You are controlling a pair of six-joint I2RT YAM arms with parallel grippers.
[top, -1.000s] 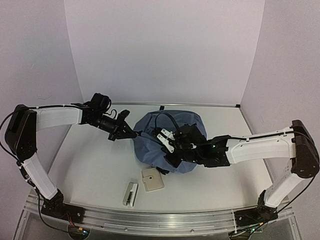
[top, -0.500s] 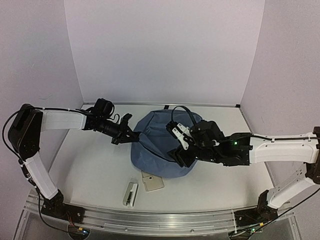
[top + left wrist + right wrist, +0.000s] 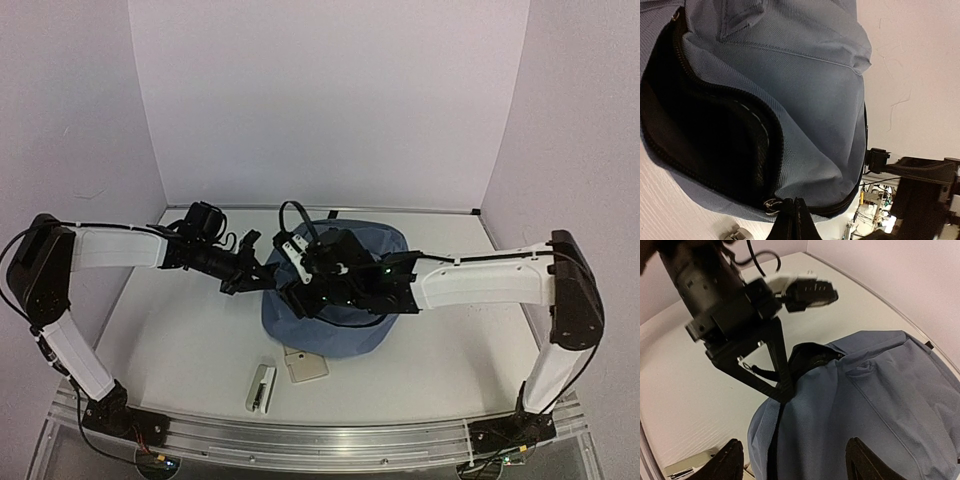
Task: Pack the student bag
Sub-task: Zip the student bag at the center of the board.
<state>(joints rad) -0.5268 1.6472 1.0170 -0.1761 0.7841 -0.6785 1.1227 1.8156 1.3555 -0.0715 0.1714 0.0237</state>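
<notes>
- We see the student bag [image 3: 335,335] mid worktop [image 3: 180,320], main zip open.
- Our left gripper [image 3: 794,217] is pinched closed on its zip edge.
- Our right gripper [image 3: 794,445] is spread wide above the bag, holding nothing.

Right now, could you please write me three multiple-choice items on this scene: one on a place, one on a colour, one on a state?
1. Where does the small white item lie?
A) on the table, between the student bag and the arm bases
B) inside the bag
C) by the back wall

2. What colour is the bag?
A) red
B) slate blue
C) yellow

3. How is the right pincer?
A) shut on a strap
B) open over the bag
C) out of view

Answers: 1 A, the top view shows it on the bag's near side; 2 B, blue fabric shows in every view; 3 B, its fingers stand apart in its wrist view.
</notes>
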